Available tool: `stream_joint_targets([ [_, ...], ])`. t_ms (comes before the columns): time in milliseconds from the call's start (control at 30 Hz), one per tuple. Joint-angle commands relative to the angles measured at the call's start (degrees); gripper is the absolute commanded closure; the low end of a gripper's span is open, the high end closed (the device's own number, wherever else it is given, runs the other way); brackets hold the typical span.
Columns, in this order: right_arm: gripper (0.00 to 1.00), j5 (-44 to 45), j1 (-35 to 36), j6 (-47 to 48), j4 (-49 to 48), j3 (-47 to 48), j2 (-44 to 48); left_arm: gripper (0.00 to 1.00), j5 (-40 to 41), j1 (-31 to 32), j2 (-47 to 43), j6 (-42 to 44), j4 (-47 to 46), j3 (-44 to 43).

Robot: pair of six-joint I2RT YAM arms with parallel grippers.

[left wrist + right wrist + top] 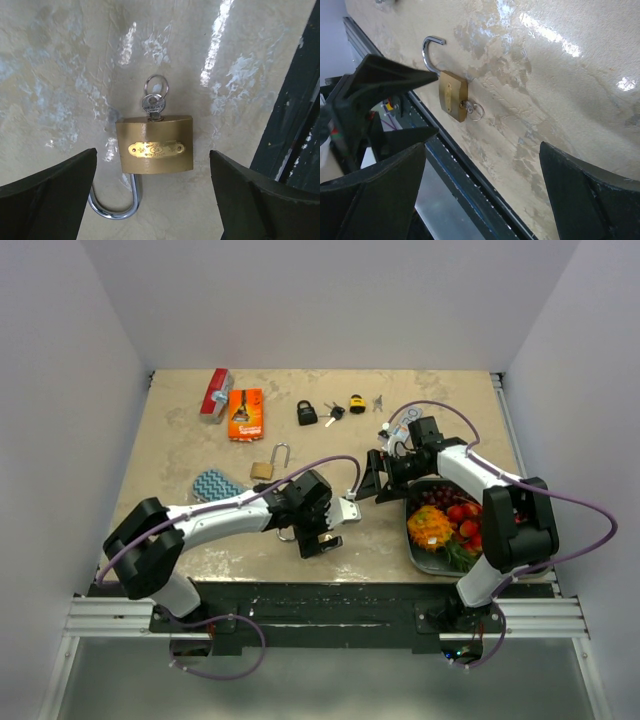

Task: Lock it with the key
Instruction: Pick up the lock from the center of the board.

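Observation:
A brass padlock lies flat on the table near its front edge. Its steel shackle is swung open. A silver key with a ring sits in its keyhole. My left gripper is open above it, one finger on each side of the body, touching nothing. In the top view the left gripper hides most of the lock. My right gripper is open and empty to the right of it. The right wrist view shows the padlock and key ahead of the right gripper.
A second brass padlock with an open shackle lies behind the left arm. A black padlock, keys, an orange pack and a blue cloth lie farther back. A fruit tray stands at the right.

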State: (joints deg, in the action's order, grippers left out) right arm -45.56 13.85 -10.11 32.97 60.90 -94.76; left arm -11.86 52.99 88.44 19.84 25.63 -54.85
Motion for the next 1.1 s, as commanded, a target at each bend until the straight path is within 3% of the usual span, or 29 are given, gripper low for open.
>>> stream_joint_targets([
  [0,0.01,0.03,-0.14,-0.53,0.08,2.2,0.72,0.01,-0.45,-1.83,2.34,-2.08,1.09,-0.52],
  [367,0.01,0.65,-0.05,0.62,1.39,3.08,0.02,0.01,-4.67,-2.11,6.74,-0.94,-0.31,0.79],
  [633,0.01,1.26,-0.14,0.27,1.04,3.08,-0.07,0.01,1.13,-1.22,10.26,-4.28,-2.33,3.07],
  [700,0.01,1.35,-0.22,0.09,0.78,2.99,-0.16,0.06,3.58,-0.96,9.73,-4.54,-3.38,3.61],
  [833,0.01,1.26,-0.22,-0.44,-0.01,1.85,0.1,0.31,5.88,-0.87,9.03,-3.93,-3.13,3.44],
  [900,0.01,1.18,-0.22,-0.7,-0.27,1.24,0.19,0.37,5.97,-0.79,8.41,-3.4,-2.43,3.08],
  [1067,0.01,0.47,-0.14,-0.79,-0.45,0.97,0.28,0.14,5.35,-0.79,7.8,-3.14,0.47,2.38],
])
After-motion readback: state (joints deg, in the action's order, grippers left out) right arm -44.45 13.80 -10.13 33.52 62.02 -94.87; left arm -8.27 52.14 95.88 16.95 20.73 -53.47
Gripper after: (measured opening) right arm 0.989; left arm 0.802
